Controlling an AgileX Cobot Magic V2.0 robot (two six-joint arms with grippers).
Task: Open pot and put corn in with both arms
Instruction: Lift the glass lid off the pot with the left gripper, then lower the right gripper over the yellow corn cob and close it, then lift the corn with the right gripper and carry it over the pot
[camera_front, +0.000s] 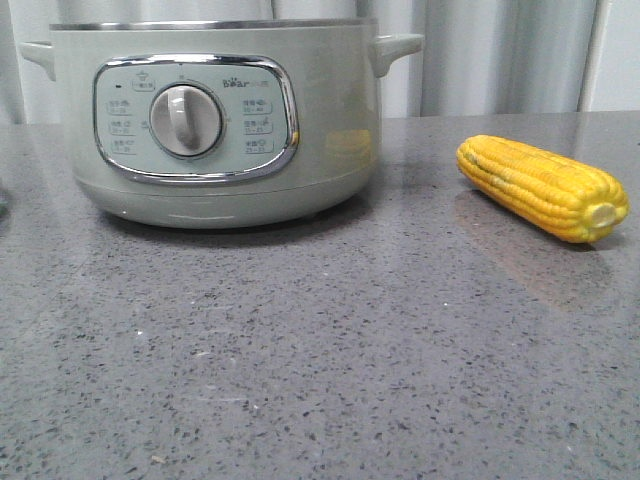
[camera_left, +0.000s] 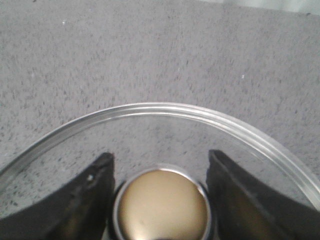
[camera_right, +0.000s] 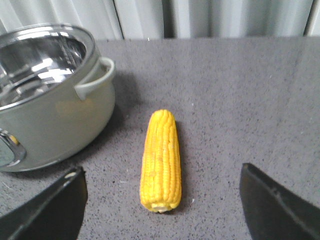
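The pale green pot (camera_front: 220, 130) stands at the back left with no lid on it; its steel inside shows in the right wrist view (camera_right: 40, 55). The yellow corn (camera_front: 540, 187) lies on the table to its right. My left gripper (camera_left: 160, 159) is shut on the gold knob (camera_left: 162, 205) of a glass lid (camera_left: 160, 107), with grey table seen through the glass. My right gripper (camera_right: 161, 170) is open wide above the corn (camera_right: 161, 150), one finger on each side, apart from it. Neither gripper shows in the front view.
The grey speckled table (camera_front: 300, 350) stretches in front of the pot and corn. A pale curtain (camera_front: 500, 50) hangs behind the table. The pot's side handle (camera_right: 97, 77) points toward the corn.
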